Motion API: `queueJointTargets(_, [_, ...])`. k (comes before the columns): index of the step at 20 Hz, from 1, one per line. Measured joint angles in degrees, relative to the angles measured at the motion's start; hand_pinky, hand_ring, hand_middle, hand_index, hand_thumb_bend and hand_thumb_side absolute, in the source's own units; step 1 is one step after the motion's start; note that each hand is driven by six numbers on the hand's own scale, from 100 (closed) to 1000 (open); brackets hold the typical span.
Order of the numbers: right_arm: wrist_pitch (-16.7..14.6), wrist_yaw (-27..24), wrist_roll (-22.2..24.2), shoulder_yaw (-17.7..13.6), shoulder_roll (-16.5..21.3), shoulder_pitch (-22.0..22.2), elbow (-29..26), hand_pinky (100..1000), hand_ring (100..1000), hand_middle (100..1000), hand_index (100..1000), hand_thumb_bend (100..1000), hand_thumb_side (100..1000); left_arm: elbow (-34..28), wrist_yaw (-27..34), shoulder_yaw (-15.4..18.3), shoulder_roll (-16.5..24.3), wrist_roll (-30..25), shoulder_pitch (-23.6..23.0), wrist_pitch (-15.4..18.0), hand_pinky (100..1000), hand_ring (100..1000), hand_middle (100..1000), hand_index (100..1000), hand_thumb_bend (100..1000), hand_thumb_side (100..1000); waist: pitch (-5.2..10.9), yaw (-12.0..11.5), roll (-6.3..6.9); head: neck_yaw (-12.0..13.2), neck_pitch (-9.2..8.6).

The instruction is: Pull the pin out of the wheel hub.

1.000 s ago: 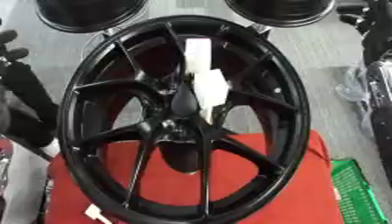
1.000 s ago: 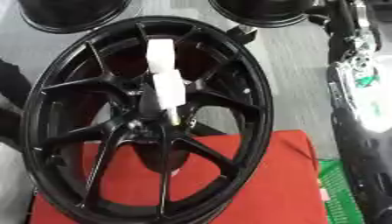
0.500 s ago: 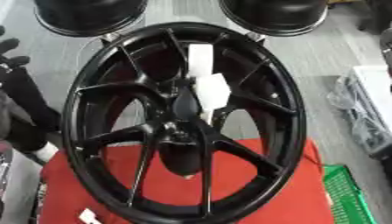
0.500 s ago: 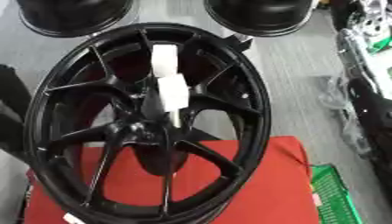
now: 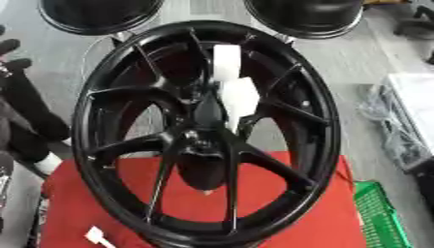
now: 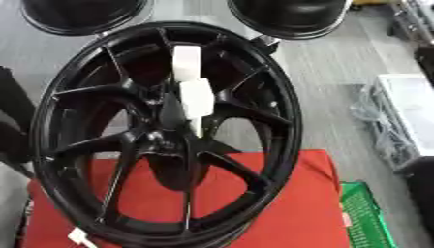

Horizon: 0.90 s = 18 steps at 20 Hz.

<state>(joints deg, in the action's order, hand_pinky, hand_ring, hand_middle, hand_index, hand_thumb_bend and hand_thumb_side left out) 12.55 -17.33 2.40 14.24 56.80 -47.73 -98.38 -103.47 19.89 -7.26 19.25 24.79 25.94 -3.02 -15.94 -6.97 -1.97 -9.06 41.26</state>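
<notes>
Left eye view: the glossy black multi-spoke wheel hub (image 5: pixel 203 140) stands on the red-covered table (image 5: pixel 331 227), the white blocky pin (image 5: pixel 233 92) still seated at its centre; a dark shape at the left edge might be my left hand, grip unclear. Right eye view: no right hand and no readable writing, so next I must reach in and grasp the pin.

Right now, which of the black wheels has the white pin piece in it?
The big spoked wheel standing on the red surface, nearest the camera. The white pin sits at its hub; the two dark wheels behind it show nothing white.
</notes>
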Motion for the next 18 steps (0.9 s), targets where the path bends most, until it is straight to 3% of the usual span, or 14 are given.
queueJointTargets(4, [1.43,1.82,3.83,5.49,2.03,-4.26,-1.64,788,701,723,774,100,204,0.02,-0.22,-0.15,0.59,-0.05,-0.28,-0.05,646,719,697,725,267,808,0.13,0.27,-0.49,0.43,0.77])
queueJointTargets(8, [4.16,3.59,7.72,11.75,2.22,-8.32,-1.74,788,704,721,775,100,288,0.05,-0.26,-0.31,1.38,-0.06,-0.54,-0.06,646,720,697,725,267,809,0.37,0.52,-1.03,0.68,1.44])
queueJointTargets(13, [7.55,5.35,12.48,19.12,-0.82,-14.27,0.68,789,710,725,779,100,373,0.36,-0.28,-0.32,1.67,-0.07,-0.94,-0.07,646,720,697,725,266,810,0.68,1.41,-1.25,1.32,1.95])
queueJointTargets(18, [8.99,7.49,17.52,22.31,-3.85,-17.46,2.67,791,722,735,787,100,443,0.39,-0.28,-0.30,2.00,-0.05,-1.29,-0.06,646,721,698,724,266,811,0.68,1.81,-1.20,1.45,1.98])
